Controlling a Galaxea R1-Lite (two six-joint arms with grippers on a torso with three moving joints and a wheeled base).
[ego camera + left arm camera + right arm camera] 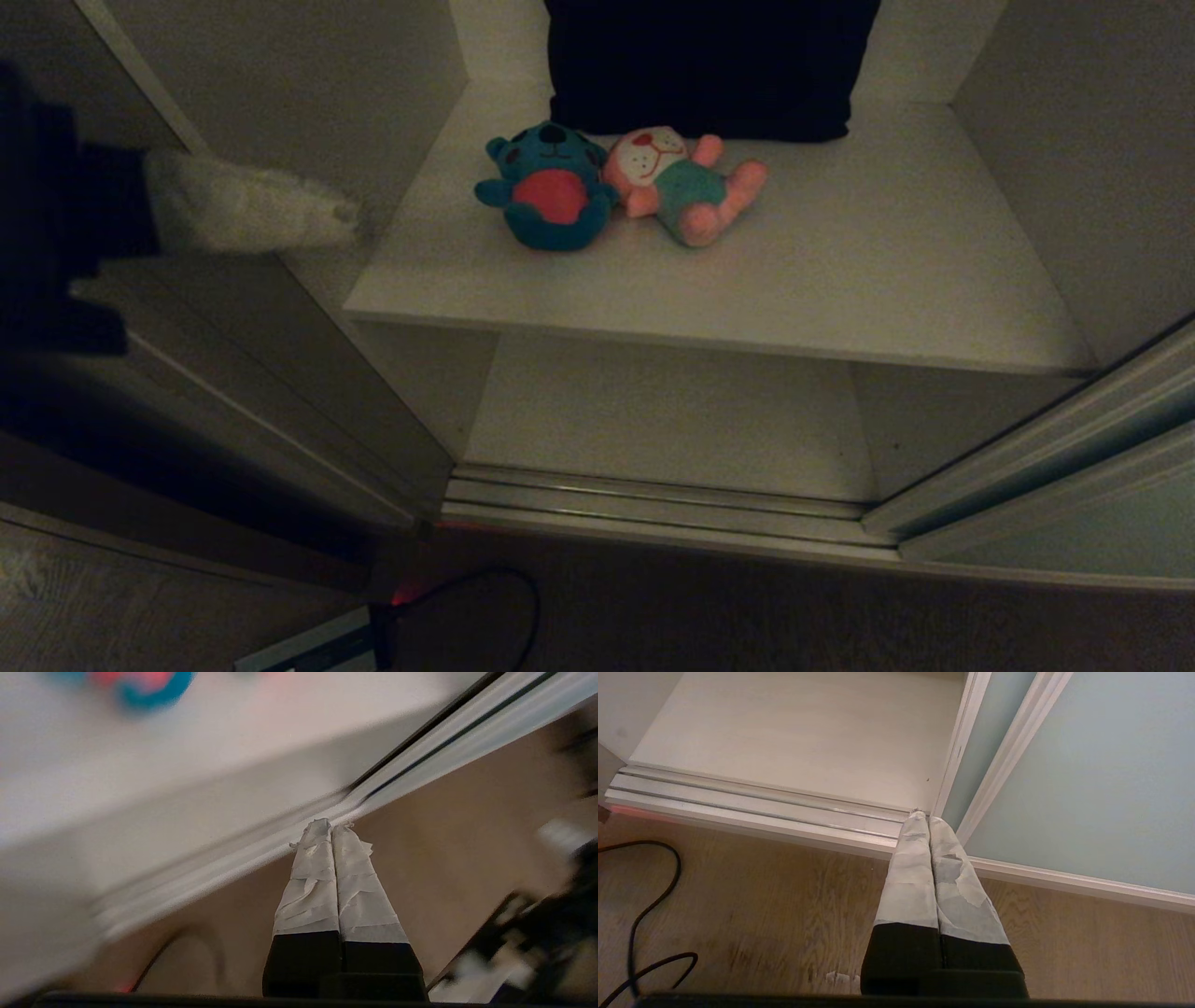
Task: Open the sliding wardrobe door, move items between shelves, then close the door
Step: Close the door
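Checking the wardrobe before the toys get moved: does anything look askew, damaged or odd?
Only small things. The pink plush toy lies tilted on its back against the teal bear on the upper shelf. The tape wrapping on the right gripper fingers is torn and peeling. The wardrobe itself looks undamaged.

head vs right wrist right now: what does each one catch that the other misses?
Head only: the teal bear and pink toy lying side by side on the upper shelf, a dark folded cloth behind them, and the left gripper off to the shelf's left.
Right wrist only: the shut right gripper low over the wood floor.
Both: the bottom track, the lower shelf, the grey-green sliding door and a black cable.
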